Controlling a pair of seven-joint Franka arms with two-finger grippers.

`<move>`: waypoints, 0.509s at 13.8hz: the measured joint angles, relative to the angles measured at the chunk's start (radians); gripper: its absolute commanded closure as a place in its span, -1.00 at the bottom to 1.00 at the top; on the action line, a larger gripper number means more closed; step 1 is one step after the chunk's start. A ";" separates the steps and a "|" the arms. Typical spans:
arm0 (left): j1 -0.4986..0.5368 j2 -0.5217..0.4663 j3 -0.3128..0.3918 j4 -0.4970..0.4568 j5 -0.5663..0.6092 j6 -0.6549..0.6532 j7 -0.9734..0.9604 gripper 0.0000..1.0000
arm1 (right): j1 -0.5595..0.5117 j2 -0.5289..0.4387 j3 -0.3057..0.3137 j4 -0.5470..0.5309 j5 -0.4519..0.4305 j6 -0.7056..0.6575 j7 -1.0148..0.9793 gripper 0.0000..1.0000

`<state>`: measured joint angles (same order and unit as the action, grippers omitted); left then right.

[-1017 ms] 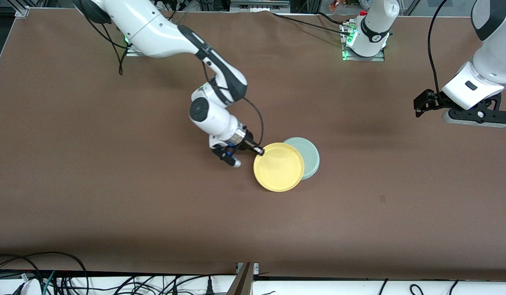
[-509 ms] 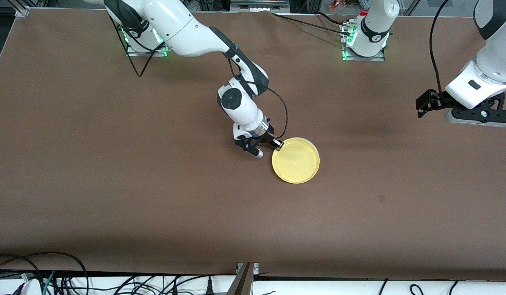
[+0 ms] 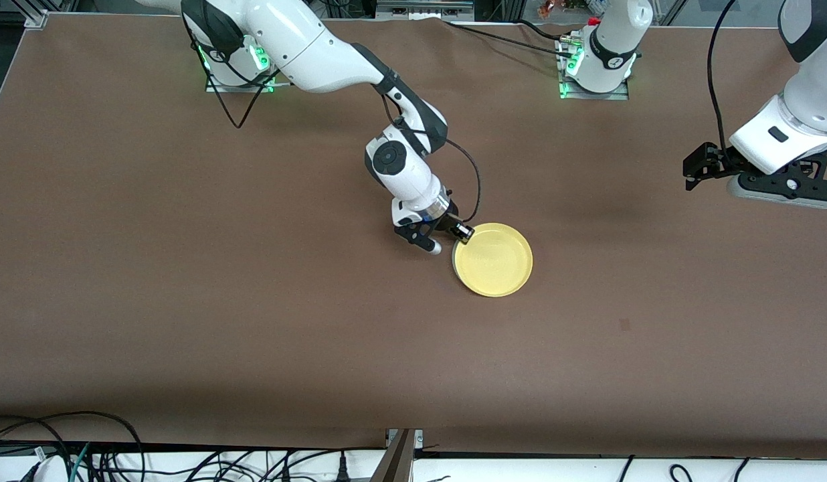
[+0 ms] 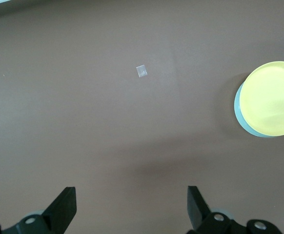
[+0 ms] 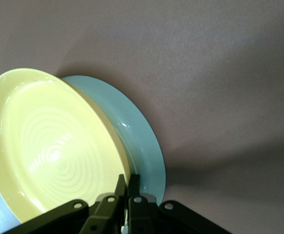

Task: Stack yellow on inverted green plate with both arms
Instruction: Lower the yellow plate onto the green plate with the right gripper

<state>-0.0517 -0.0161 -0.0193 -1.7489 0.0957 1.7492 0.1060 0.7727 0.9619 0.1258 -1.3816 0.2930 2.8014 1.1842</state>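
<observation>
Yellow plate (image 3: 494, 261) over green plate (image 5: 132, 126), pinched by right pincer (image 3: 462, 232); left pincer (image 3: 694, 167) agape.

No text, label, brand or number can be read on anything here (plates included).
</observation>
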 measured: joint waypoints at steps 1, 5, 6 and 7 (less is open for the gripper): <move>0.000 0.000 0.000 0.000 0.000 0.000 0.001 -1.00 | 0.004 0.000 -0.003 0.000 0.000 0.000 0.000 1.00; 0.000 0.000 0.000 0.001 0.000 0.000 0.003 -1.00 | 0.012 0.000 -0.013 0.007 -0.001 -0.019 0.000 1.00; 0.000 0.000 0.000 0.001 0.000 0.000 0.003 -1.00 | 0.013 -0.001 -0.015 0.013 -0.005 -0.042 0.000 1.00; 0.000 0.000 0.000 0.001 0.000 0.000 0.005 -1.00 | 0.013 -0.002 -0.017 0.021 -0.016 -0.071 -0.001 1.00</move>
<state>-0.0518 -0.0161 -0.0193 -1.7476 0.0957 1.7492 0.1112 0.7859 0.9596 0.1092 -1.3605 0.2772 2.7304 1.1836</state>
